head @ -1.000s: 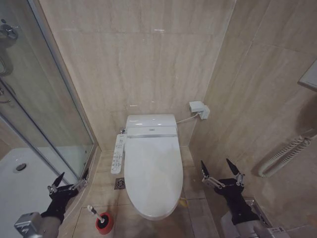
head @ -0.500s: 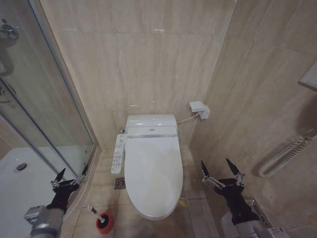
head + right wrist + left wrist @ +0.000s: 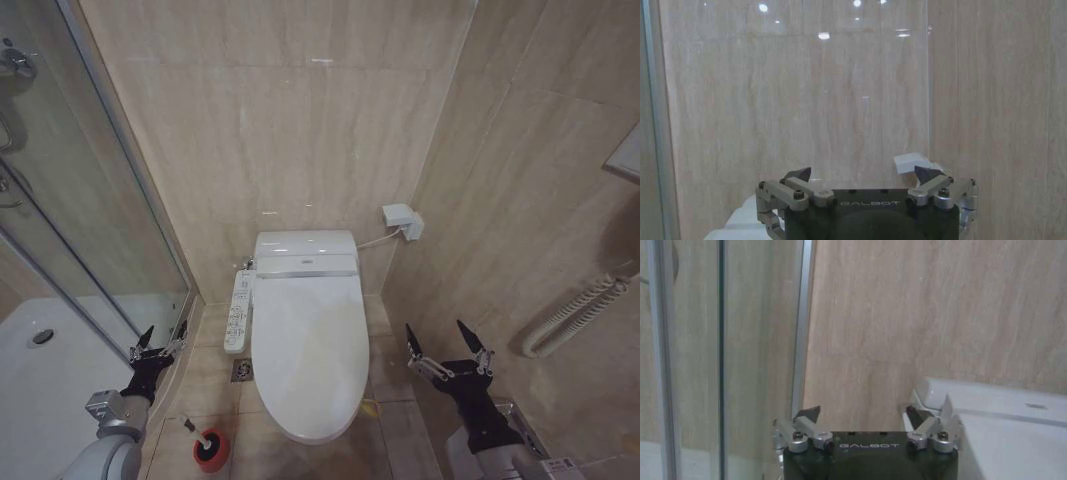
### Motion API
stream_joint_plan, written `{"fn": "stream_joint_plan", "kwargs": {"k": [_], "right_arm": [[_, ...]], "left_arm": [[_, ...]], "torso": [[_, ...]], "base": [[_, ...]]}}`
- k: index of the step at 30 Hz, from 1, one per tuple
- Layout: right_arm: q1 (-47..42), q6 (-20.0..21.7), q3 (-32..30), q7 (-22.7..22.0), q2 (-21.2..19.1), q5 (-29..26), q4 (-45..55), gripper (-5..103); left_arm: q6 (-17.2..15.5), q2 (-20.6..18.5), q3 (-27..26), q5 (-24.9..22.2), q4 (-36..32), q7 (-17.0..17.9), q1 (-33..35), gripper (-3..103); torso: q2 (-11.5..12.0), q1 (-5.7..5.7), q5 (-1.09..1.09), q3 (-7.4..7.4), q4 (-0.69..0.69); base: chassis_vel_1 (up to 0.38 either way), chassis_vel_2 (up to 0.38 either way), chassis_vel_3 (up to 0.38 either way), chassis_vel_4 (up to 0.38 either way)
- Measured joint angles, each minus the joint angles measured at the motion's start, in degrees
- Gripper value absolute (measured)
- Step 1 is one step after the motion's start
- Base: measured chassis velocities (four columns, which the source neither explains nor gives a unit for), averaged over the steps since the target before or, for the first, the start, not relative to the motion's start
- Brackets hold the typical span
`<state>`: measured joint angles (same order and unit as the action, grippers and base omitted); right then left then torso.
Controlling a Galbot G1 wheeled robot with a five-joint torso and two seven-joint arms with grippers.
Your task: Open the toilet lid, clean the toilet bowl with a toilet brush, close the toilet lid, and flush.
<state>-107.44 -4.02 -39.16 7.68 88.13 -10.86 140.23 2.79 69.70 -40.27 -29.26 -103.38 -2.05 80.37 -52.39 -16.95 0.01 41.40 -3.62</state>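
Observation:
The white toilet lid (image 3: 306, 350) lies shut over the toilet bowl (image 3: 300, 432), whose inside is hidden; the button strip (image 3: 239, 309) runs along its left side. The toilet brush (image 3: 189, 425) stands on the floor to the left of the toilet, its thin white handle slanting out of the red cup holder (image 3: 211, 450). My left gripper (image 3: 163, 340) is open, above the brush and left of the toilet beside the shower glass; it also shows as left gripper (image 3: 865, 416). My right gripper (image 3: 447, 338) hangs open to the right of the bowl, apart from it, seen too as right gripper (image 3: 863, 174).
A glass shower door (image 3: 90, 200) and white shower tray (image 3: 40, 370) close off the left. Tiled walls stand behind and to the right, with a white wall box (image 3: 401, 220) and a coiled hose (image 3: 575, 312). A floor drain (image 3: 242, 370) sits left of the toilet.
My left gripper has moved forward and rightward, from low at the left toward the toilet's left side. The right arm has not moved.

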Motion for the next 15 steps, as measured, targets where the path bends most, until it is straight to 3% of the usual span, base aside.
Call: {"fn": "stream_joint_plan", "kwargs": {"k": [6, 7, 15], "right_arm": [[0.0, 0.0, 0.0, 0.0, 0.0, 0.0, 0.0, 100], [0.0, 0.0, 0.0, 0.0, 0.0, 0.0, 0.0, 100], [0.0, 0.0, 0.0, 0.0, 0.0, 0.0, 0.0, 100]], "left_arm": [[2.1, -2.5, 3.2, 0.5, 7.8, -2.8, -8.9, 88], [2.3, -3.2, 3.8, 0.4, 9.0, -3.3, -10.1, 98], [3.8, -7.1, 8.3, -0.6, 16.0, -6.5, -19.4, 99]], "torso": [[0.0, -0.01, 0.00, 0.00, -0.06], [0.0, -0.01, 0.01, 0.00, -0.01], [0.0, -0.01, -0.02, 0.00, -0.05]], "base": [[0.000, 0.000, 0.000, 0.000], [0.000, 0.000, 0.000, 0.000], [0.000, 0.000, 0.000, 0.000]]}}
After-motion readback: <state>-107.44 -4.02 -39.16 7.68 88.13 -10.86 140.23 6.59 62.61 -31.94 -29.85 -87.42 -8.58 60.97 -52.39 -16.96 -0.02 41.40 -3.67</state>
